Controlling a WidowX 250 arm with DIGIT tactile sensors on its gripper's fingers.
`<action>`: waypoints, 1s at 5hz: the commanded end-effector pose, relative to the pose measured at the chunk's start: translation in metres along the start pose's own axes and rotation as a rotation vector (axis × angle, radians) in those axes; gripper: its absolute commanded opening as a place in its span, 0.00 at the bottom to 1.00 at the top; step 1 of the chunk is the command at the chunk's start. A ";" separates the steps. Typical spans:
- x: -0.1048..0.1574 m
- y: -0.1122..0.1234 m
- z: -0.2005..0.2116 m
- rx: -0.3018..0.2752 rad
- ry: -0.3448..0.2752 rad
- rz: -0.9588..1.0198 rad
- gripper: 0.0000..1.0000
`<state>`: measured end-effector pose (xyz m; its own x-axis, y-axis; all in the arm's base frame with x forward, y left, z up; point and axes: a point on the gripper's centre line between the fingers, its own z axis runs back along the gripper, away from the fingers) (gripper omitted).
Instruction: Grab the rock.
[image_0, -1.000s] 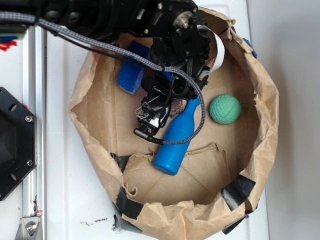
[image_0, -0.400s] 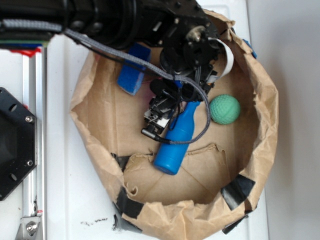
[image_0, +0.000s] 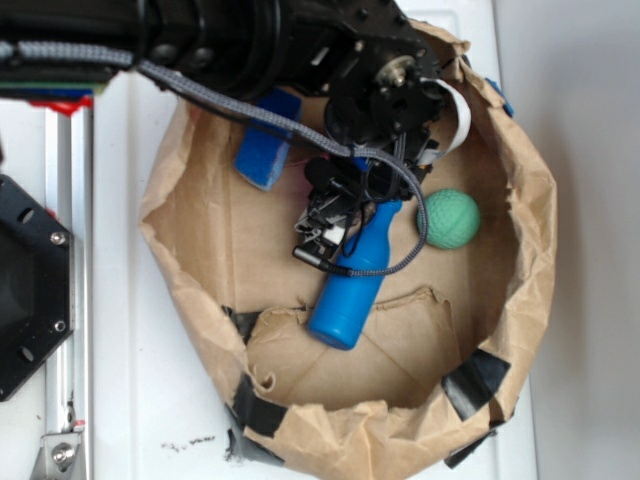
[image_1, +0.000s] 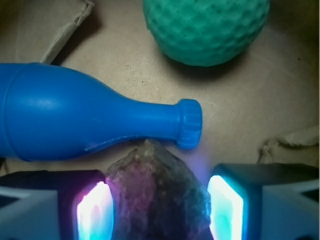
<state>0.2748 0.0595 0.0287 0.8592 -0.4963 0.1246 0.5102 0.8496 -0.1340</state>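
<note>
The rock (image_1: 157, 192), a rough brown-grey lump, fills the space between my gripper's (image_1: 159, 210) two glowing pads, and both pads look pressed against its sides. Its tip touches the neck of the blue bottle (image_1: 90, 117), which lies on its side just beyond it. The green dimpled ball (image_1: 205, 27) rests farther ahead. In the exterior view the arm and gripper (image_0: 325, 225) hang over the left side of the bottle (image_0: 355, 280), hiding the rock; the ball (image_0: 449, 219) lies to the right.
Everything lies inside a round brown paper bag with a crumpled rim (image_0: 535, 230) patched with black tape (image_0: 475, 385). A blue block (image_0: 265, 150) lies at the back left. A grey braided cable (image_0: 400, 250) loops over the bottle.
The arm has shifted a little to the right, bringing the gripper over the spot beside the bottle's neck. The bottle and the ball have barely moved.
</note>
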 end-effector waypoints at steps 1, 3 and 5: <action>0.009 -0.005 0.010 0.019 -0.009 -0.001 0.00; 0.000 -0.008 0.068 0.005 -0.080 0.130 0.00; 0.021 -0.019 0.124 0.013 -0.097 0.477 0.00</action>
<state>0.2698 0.0600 0.1322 0.9978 -0.0177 0.0638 0.0311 0.9758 -0.2165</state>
